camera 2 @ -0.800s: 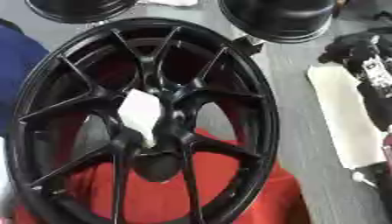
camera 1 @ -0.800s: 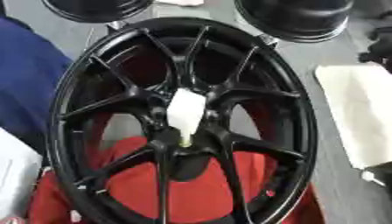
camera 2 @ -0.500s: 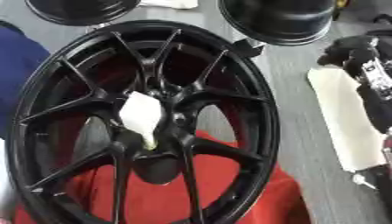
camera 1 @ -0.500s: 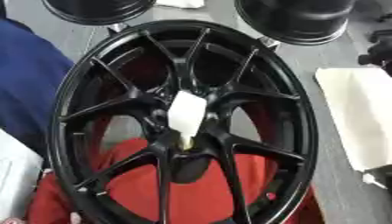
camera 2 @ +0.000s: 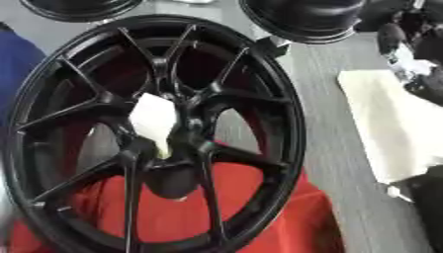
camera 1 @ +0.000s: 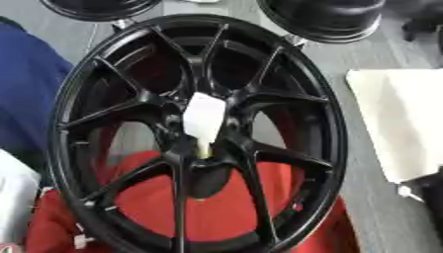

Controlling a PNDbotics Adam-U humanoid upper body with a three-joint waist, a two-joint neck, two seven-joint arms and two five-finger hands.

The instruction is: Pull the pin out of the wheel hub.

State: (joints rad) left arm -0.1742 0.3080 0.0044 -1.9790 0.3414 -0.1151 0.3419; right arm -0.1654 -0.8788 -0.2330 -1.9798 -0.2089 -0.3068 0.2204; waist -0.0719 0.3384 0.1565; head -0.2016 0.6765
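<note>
Item one: a black spoked wheel hub (camera 1: 195,133), standing tilted and filling most of the view, its lower rim sitting against a red cloth (camera 1: 203,207).

Item two: the pin (camera 1: 204,121), a white wedge-shaped piece with a yellowish tip, sitting at the centre of the hub where the spokes are meeting, its narrow end pointing down into the central bore. It is still lodged in place.

Item three: two more black round parts (camera 1: 325,17) lying beyond the hub at the far edge.

Item four: a pale sheet (camera 2: 394,121) lying on the grey surface to the right, just beside the rim.

Item five: blue fabric (camera 1: 26,94) showing at the left edge.

Item six: robot hands. A dark mechanical shape (camera 2: 411,44) is showing at the upper right in the right eye view; whether it is a hand, and how its fingers are standing, I cannot tell. No left hand is showing.
</note>
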